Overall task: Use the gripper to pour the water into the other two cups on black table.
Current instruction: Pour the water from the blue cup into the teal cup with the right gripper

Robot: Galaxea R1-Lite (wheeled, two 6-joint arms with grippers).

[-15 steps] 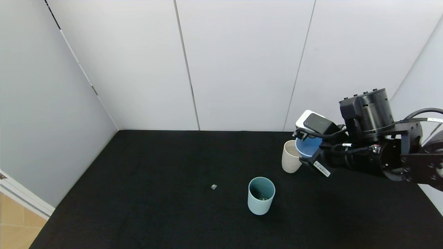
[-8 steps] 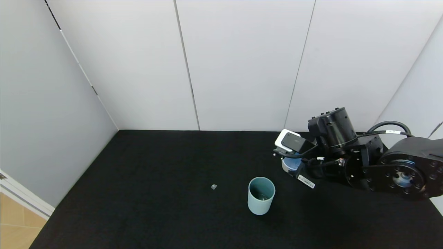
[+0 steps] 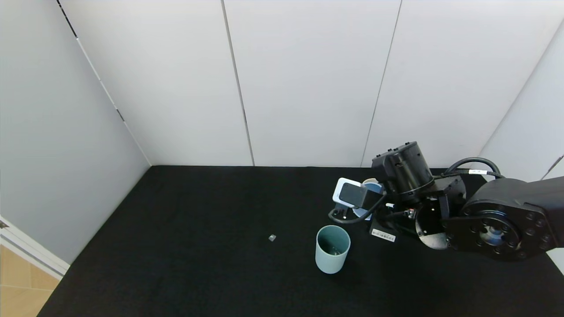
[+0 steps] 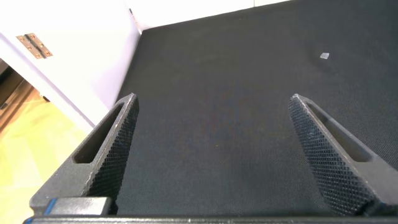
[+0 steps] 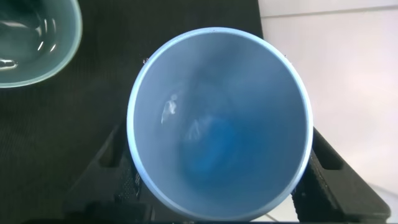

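Note:
My right gripper [image 3: 365,210] is shut on the wider light blue cup [image 3: 369,190] and holds it above the black table [image 3: 198,264], just behind and right of the pale teal cup [image 3: 332,248]. In the right wrist view I look into the blue cup [image 5: 217,124], held between both fingers [image 5: 115,152], with a faint sheen of water [image 5: 169,111] on its inner wall. The teal cup [image 5: 28,43] sits beside it with a wet glint inside. The cream cup shows only as a rim sliver [image 3: 372,180] behind the wrist. My left gripper [image 4: 211,99] is open and empty over bare table.
A small grey scrap [image 3: 272,237] lies on the table left of the teal cup and also shows in the left wrist view [image 4: 324,56]. White wall panels [image 3: 308,79] close the table's back and sides. The table's left edge borders a wood floor [image 3: 17,281].
My right arm has swung left and down with the blue cup, from the right of the cream cup to in front of it and towards the teal cup. The teal cup has not moved.

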